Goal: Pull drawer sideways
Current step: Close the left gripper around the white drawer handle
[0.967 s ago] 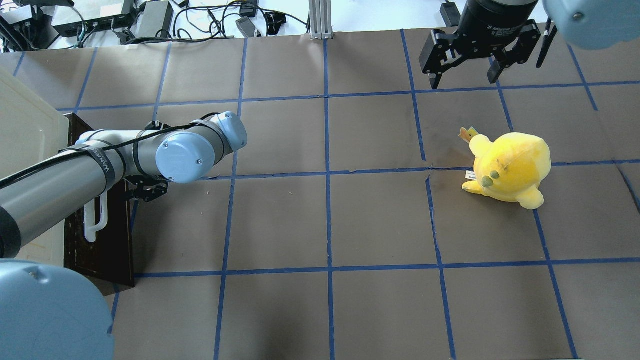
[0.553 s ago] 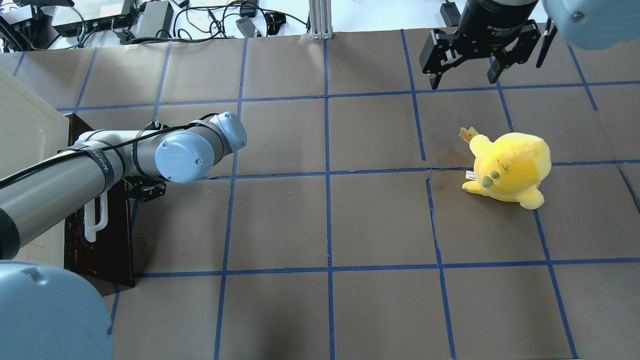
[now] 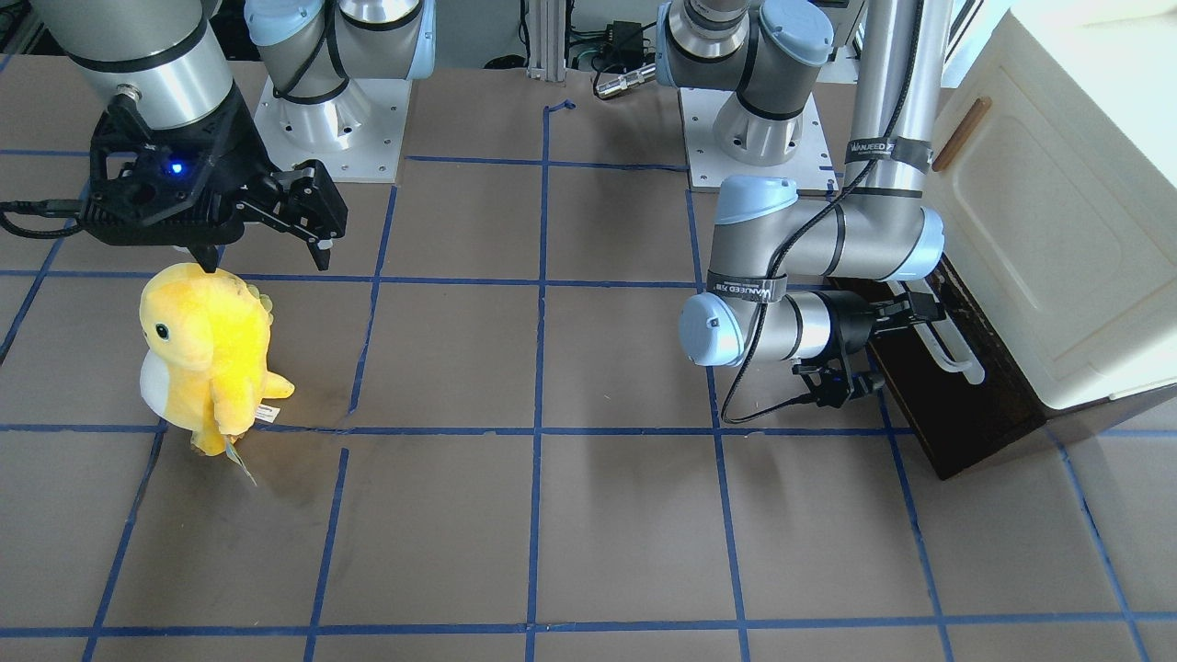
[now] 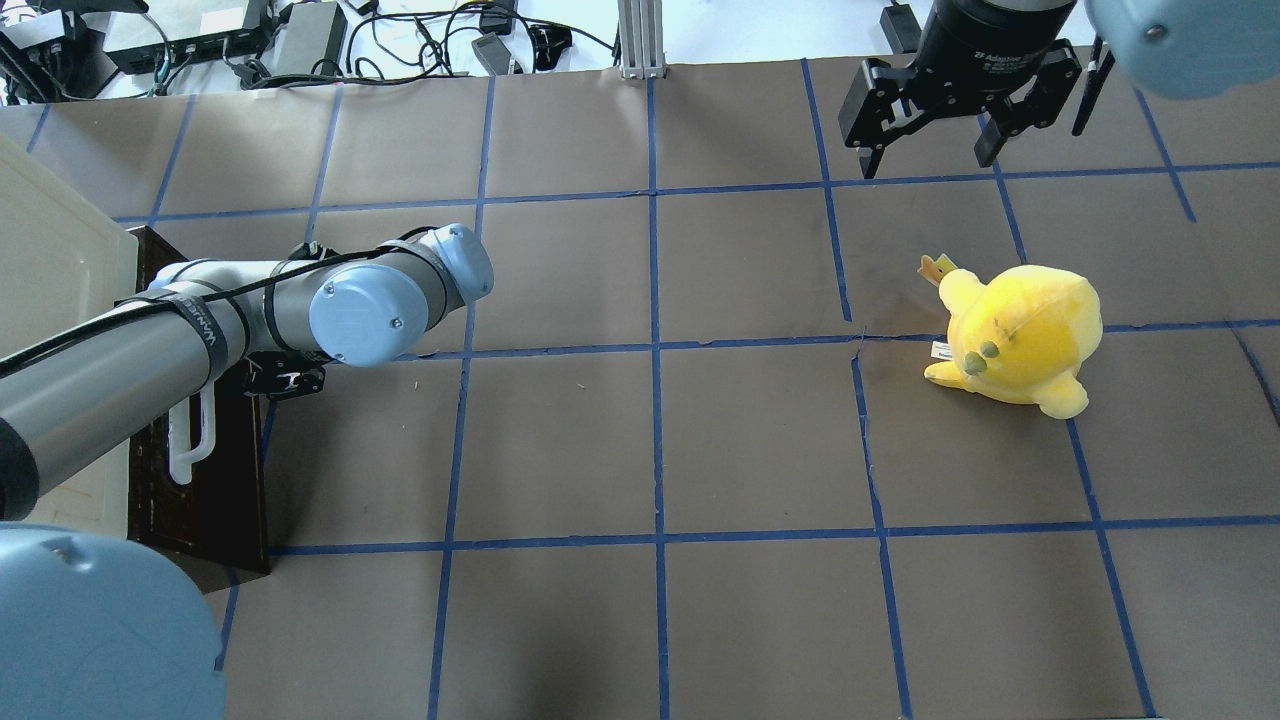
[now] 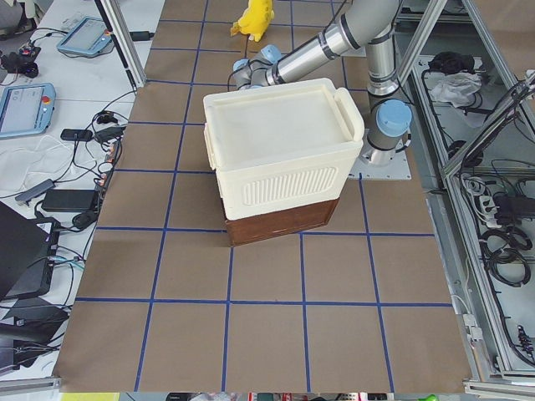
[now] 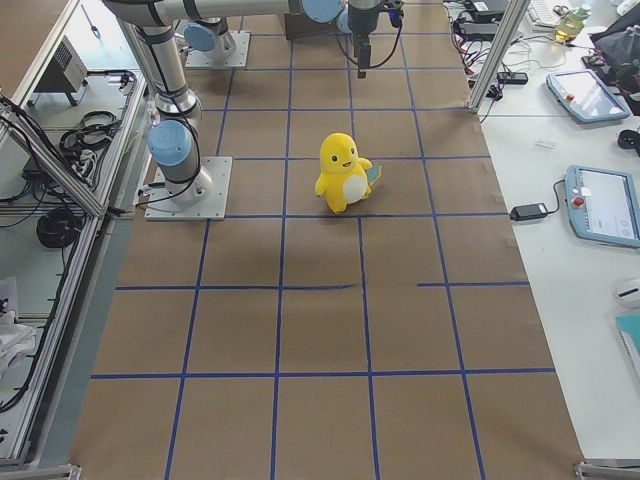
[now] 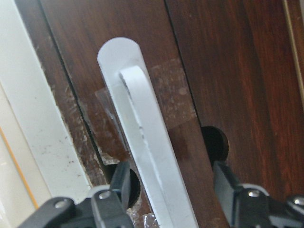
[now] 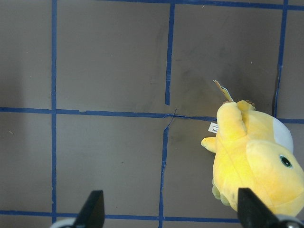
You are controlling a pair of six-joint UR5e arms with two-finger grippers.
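The drawer's dark brown wooden front (image 4: 205, 480) stands at the foot of the cream cabinet (image 4: 50, 270) at the table's left edge. Its white bar handle (image 4: 190, 440) runs along the front. In the left wrist view the handle (image 7: 147, 142) lies between my left gripper's (image 7: 171, 190) two fingers, which stand apart on either side of it, not clamped. The left gripper (image 3: 915, 311) is level with the handle (image 3: 952, 354) in the front-facing view. My right gripper (image 4: 925, 150) hangs open and empty at the far right.
A yellow plush toy (image 4: 1020, 330) stands on the right half of the brown, blue-taped table, below the right gripper (image 3: 267, 256). The cream cabinet (image 3: 1057, 230) has a plain top with cream grips at its sides. Cables and boxes lie beyond the far edge.
My left gripper has begun to close around the drawer handle. The right arm and the plush toy have not moved.
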